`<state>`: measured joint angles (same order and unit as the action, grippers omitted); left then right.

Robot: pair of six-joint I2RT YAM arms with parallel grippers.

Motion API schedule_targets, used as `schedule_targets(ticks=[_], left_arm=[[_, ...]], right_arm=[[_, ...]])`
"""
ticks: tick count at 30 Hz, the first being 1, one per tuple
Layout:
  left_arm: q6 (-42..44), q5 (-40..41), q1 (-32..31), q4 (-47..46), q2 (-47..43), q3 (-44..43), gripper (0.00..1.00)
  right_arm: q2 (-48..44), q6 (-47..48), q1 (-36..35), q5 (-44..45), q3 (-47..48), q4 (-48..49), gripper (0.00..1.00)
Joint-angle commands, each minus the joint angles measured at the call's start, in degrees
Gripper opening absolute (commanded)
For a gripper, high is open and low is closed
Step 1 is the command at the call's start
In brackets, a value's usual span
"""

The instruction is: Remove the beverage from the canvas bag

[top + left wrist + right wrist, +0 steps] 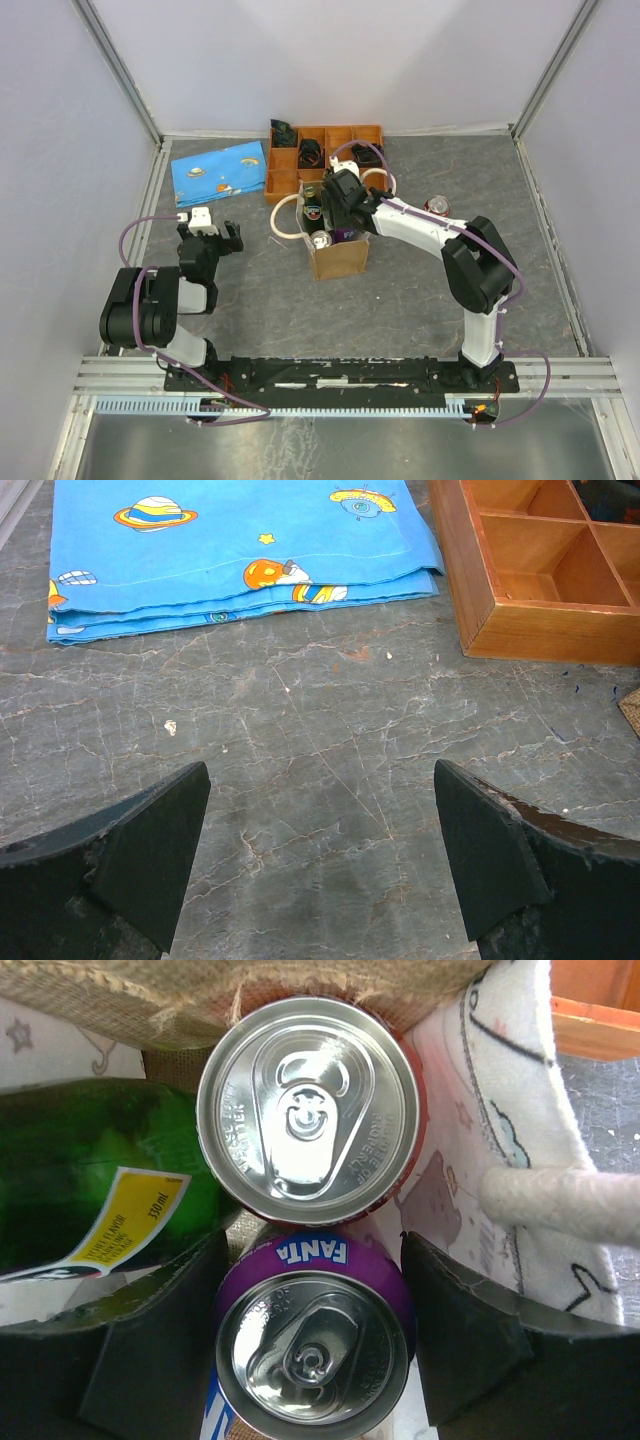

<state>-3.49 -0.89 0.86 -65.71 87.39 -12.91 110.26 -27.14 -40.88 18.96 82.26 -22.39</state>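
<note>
My right gripper (pixel 315 1290) is closed on the purple can (pixel 312 1360) inside the bag (pixel 338 260); lift-out remains. My left gripper (pixel 320 780) hangs wide, empty.

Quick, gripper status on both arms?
Left gripper: open, holding nothing, over the table.
Right gripper: jaws closed on the purple Fanta can inside the canvas bag.

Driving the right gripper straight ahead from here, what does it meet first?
Most likely the purple Fanta can, standing centred between the right gripper's fingers, closed on it.
</note>
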Motion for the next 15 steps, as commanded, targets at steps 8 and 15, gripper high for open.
schedule_targets(ticks=[8,15], left_arm=[[2.3,0.9,-0.2,-2.0,-0.3,-0.5,0.99],[2.3,0.9,-0.2,-2.0,-0.3,-0.5,0.99]], right_arm=[[-1.1,5.2,0.5,3.2,0.0,-5.0,0.0],[-6.8,10.7,0.5,2.8,4.9,-1.2,0.0]])
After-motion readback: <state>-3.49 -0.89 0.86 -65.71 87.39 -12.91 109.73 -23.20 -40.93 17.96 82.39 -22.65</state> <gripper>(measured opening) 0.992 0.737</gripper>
